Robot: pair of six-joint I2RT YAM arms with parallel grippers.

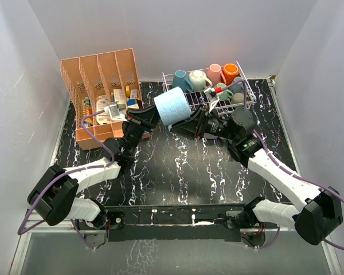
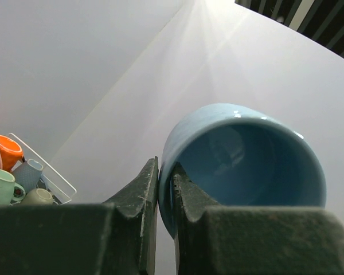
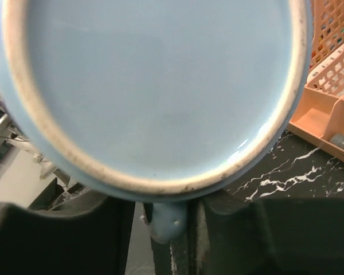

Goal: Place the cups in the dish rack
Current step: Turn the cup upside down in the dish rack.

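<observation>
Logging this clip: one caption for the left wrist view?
Left fingers pinch the rim of a light blue mug, mouth toward the camera; wire rack at lower left.

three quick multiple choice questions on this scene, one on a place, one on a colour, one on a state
1. Where is the light blue mug?
A. inside the dish rack
B. in the air between the organizer and the dish rack
C. standing on the table by the arm bases

2. What colour is the mug at the far right corner of the dish rack?
A. orange
B. black
C. yellow

3. How is the left gripper?
A. wide open, away from any mug
B. shut on a mug handle
C. shut on the light blue mug's wall at the rim

Answers:
1 B: the top view shows it held up between the two, clear of both.
2 A: the orange mug sits there beside a pink one.
3 C: the left wrist view shows one finger inside the rim and one outside.
</observation>
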